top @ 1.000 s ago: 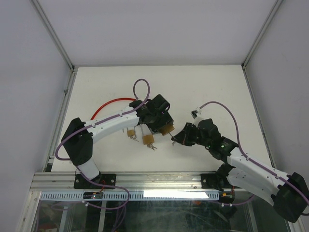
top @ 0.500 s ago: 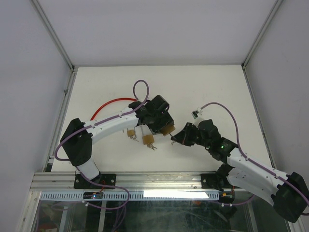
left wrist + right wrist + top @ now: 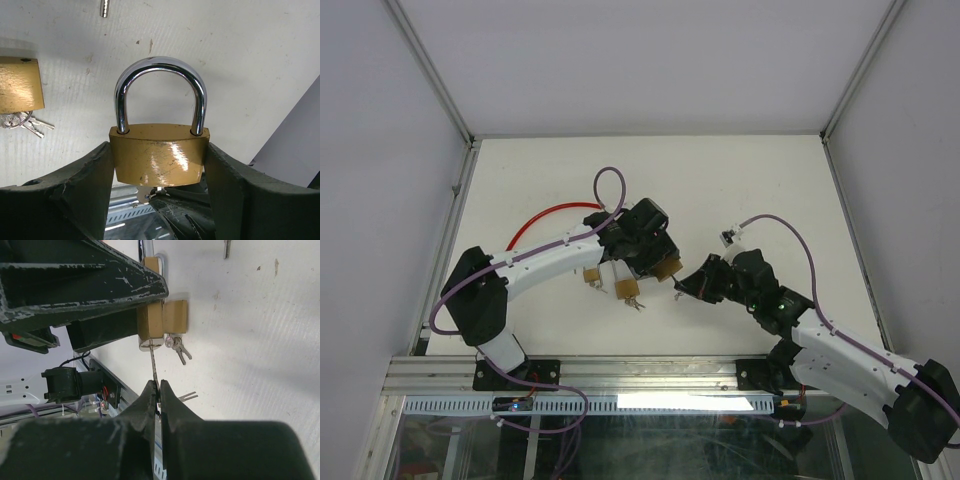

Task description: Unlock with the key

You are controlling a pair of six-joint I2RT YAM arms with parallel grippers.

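A brass padlock (image 3: pixel 159 160) with a shut chrome shackle (image 3: pixel 160 70) is clamped by its sides in my left gripper (image 3: pixel 159 150), held above the white table; from above it shows at the arm's tip (image 3: pixel 667 267). My right gripper (image 3: pixel 160 387) is shut on a thin silver key (image 3: pixel 154 367). The blade runs straight up to the keyhole in the padlock's underside (image 3: pixel 150 327). How deep the blade sits I cannot tell. In the top view the right gripper (image 3: pixel 682 287) sits just right of the padlock.
Two more brass padlocks (image 3: pixel 626 288) (image 3: pixel 591 277) lie on the table under the left arm, both with key bunches (image 3: pixel 25 122). More keys hang at the right gripper's fingertips. A red cable (image 3: pixel 550 215) arcs behind the left arm.
The right wrist has shifted and turned a little at the padlock, and the left gripper has edged slightly. Both grips are unchanged.
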